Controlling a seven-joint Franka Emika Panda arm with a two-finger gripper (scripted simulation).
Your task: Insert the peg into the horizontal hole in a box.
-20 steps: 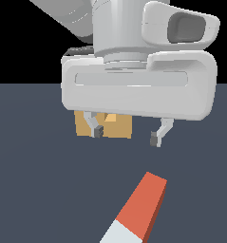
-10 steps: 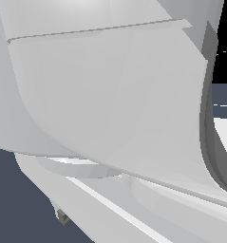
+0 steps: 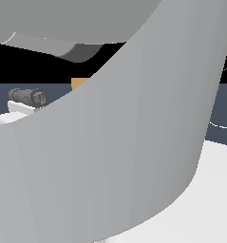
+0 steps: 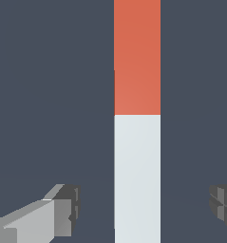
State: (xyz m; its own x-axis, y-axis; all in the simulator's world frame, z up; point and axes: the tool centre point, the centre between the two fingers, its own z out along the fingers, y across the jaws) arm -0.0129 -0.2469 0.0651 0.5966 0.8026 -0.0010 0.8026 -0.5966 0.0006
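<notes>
The peg (image 4: pixel 137 121) is seen in the wrist view lying flat on the dark slate-blue bench (image 4: pixel 48 95), directly beneath the hand (image 4: pixel 146 209). Its long axis runs between the two fingers, crossing the line that joins them at a right angle. The pale grey-white half lies nearest the fingers, and the orange-red half extends away from the hand beyond them. The boundary between the two colours is a sharp straight line across the bar.

The hand is spread wide. One finger (image 4: pixel 62 211) is seen on one side of the peg and the other finger (image 4: pixel 224 204) on the opposite side; a clear gap of bare bench is visible between each dark finger pad and the peg. No contact with the peg is shown. Whether the fingertips are level with the peg or above it cannot be told from the wrist view.

In the exterior view, most of the field is blocked by a large pale grey body of the arm (image 3: pixel 134 156) close to the camera. Past its edge, only a small tan corner of the box (image 3: pixel 79 83) is exposed, on the far side of the arm. The horizontal hole is hidden. A dark grey cylindrical part (image 3: pixel 29 96) mounted on a white piece is seen just beside that corner, toward the exterior view's left. The peg is not visible in the exterior view.
</notes>
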